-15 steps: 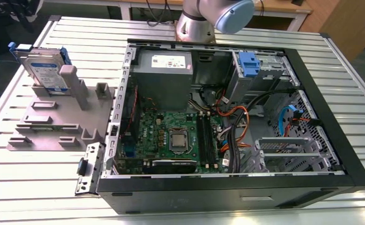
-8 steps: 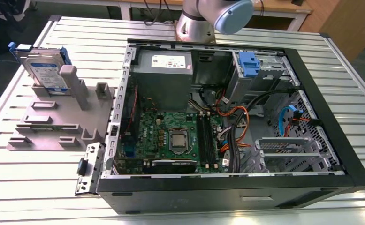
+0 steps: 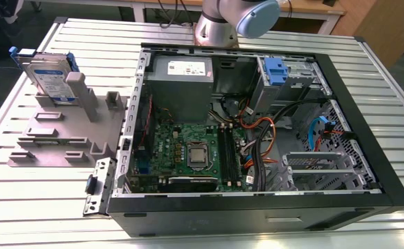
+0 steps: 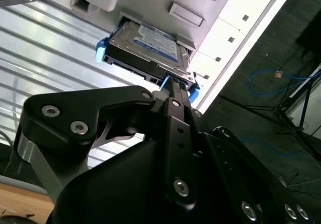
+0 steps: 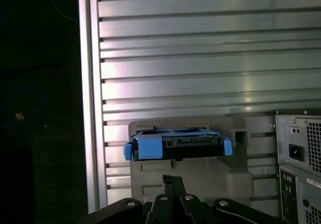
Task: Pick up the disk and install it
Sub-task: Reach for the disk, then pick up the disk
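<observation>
The disk (image 3: pixel 50 78) is a silver drive with a white-and-blue label and blue rails. It stands on edge in a slot of a grey fixture (image 3: pixel 56 135), at the exterior view's left on the slatted table. Both wrist views show the disk (image 4: pixel 145 45) (image 5: pixel 178 146) ahead of my gripper. The gripper (image 5: pixel 169 180) (image 4: pixel 171 83) is shut, its black fingers together with nothing between them. It points at the disk's blue-railed edge and stays a short way off it.
An open computer case (image 3: pixel 368 155) lies at the exterior view's middle and right, showing a motherboard (image 3: pixel 188 150) and cables. A grey power-supply box (image 3: pixel 181 78) and a blue caddy clip (image 3: pixel 274 70) sit at its far side. The arm's base (image 3: pixel 219 21) stands behind the case.
</observation>
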Action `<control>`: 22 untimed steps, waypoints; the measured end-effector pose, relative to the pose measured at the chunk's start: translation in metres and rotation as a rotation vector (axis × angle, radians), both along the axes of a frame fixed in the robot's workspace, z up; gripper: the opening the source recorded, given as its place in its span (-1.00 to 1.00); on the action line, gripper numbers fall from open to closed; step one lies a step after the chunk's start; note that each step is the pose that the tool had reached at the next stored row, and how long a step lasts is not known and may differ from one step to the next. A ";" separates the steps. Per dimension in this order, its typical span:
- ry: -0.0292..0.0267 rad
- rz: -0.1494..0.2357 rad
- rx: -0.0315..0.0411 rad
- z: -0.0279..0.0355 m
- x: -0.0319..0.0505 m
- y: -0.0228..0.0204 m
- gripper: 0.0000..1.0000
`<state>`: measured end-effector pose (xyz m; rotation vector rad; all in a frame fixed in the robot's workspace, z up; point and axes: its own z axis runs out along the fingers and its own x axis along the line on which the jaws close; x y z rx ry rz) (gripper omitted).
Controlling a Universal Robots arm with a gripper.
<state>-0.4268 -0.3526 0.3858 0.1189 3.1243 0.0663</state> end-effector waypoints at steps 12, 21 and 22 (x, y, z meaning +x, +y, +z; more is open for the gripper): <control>0.0088 0.046 -0.0017 -0.0048 -0.0030 0.0049 -0.79; 0.0088 0.047 -0.0017 -0.0050 -0.0030 0.0049 -0.79; 0.0088 0.047 -0.0018 -0.0050 -0.0030 0.0049 -0.79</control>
